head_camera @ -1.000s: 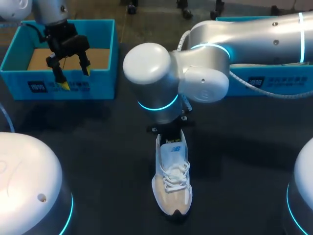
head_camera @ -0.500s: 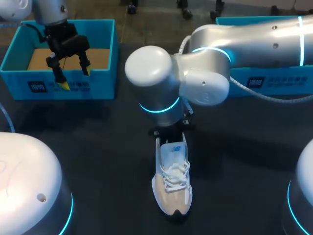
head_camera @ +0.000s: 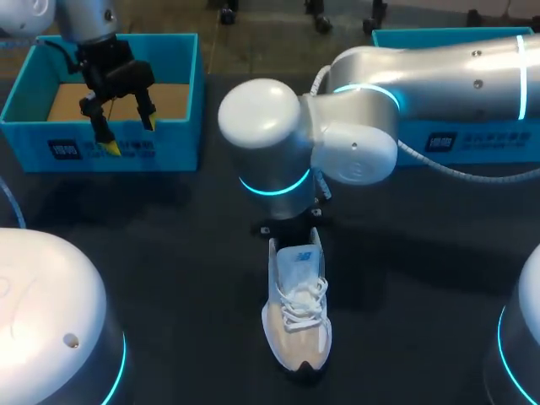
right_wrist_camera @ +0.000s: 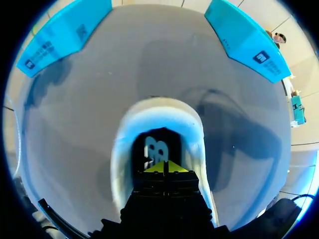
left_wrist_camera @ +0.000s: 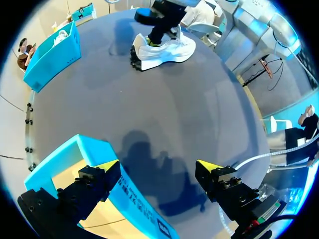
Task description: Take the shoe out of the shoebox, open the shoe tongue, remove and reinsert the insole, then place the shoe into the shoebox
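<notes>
The white shoe [head_camera: 297,312] stands on the dark table, toe toward the near edge. My right arm comes in over its heel, and its wrist hides the gripper in the head view. In the right wrist view the right gripper [right_wrist_camera: 163,167] is shut, its yellow tips together down in the shoe's [right_wrist_camera: 124,149] opening, just above the dark insole [right_wrist_camera: 154,144]. I cannot tell whether the tips pinch anything. The blue shoebox [head_camera: 110,148] is at the back left. My left gripper [head_camera: 125,128] hangs open over its front wall [left_wrist_camera: 134,194], far from the shoe [left_wrist_camera: 164,50].
A second blue box [head_camera: 456,139] stands at the back right, behind my right arm. In the right wrist view both boxes [right_wrist_camera: 65,32] [right_wrist_camera: 244,37] lie ahead of the shoe. Two white robot bases sit at the near corners.
My right arm has come slightly down and to the right over the heel. The shoe and my left arm have not moved.
</notes>
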Controlling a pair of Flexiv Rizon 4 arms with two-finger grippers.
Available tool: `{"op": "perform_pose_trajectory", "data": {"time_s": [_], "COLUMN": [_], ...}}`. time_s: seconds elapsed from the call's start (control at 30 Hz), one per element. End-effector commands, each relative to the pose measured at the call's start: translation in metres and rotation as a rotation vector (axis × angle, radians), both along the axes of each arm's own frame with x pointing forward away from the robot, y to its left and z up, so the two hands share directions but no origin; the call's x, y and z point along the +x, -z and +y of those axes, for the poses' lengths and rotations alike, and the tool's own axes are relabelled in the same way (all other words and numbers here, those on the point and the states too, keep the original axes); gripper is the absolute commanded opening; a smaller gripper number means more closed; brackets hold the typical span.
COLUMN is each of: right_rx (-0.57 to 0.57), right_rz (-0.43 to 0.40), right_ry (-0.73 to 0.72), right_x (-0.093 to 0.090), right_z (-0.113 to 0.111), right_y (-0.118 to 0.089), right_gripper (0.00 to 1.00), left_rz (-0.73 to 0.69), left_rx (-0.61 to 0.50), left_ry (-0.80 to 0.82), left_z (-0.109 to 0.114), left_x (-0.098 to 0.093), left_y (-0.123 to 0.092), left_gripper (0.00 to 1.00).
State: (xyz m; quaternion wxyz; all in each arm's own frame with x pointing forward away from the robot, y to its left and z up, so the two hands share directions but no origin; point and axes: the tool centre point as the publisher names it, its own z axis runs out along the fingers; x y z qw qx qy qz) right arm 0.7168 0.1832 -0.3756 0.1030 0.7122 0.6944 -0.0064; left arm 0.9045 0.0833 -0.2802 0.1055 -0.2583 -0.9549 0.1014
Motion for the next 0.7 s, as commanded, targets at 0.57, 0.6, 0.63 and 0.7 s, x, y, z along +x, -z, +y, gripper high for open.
{"op": "perform_pose_trajectory", "data": {"time_s": [0.57,0.6,0.63,0.7], "right_rx": [0.216,0.213,0.195,0.174], "right_rz": [0.127,0.119,0.112,0.100], "right_ry": [-0.029,-0.026,-0.018,-0.021], "right_x": [0.007,0.005,0.003,0.001], "right_z": [0.018,0.017,0.017,0.017], "right_y": [0.042,0.037,0.031,0.016], "right_gripper": [0.00,0.00,0.00,0.00], "left_rz": [0.001,0.001,0.001,0.001], "left_rx": [0.003,0.003,0.003,0.003], "left_ry": [0.002,0.002,0.002,0.002], "left_z": [0.000,0.000,0.000,0.000], "left_x": [0.000,0.000,0.000,0.000], "left_y": [-0.001,-0.001,-0.001,-0.001], "left_gripper": [1.00,1.00,1.00,1.00]}}
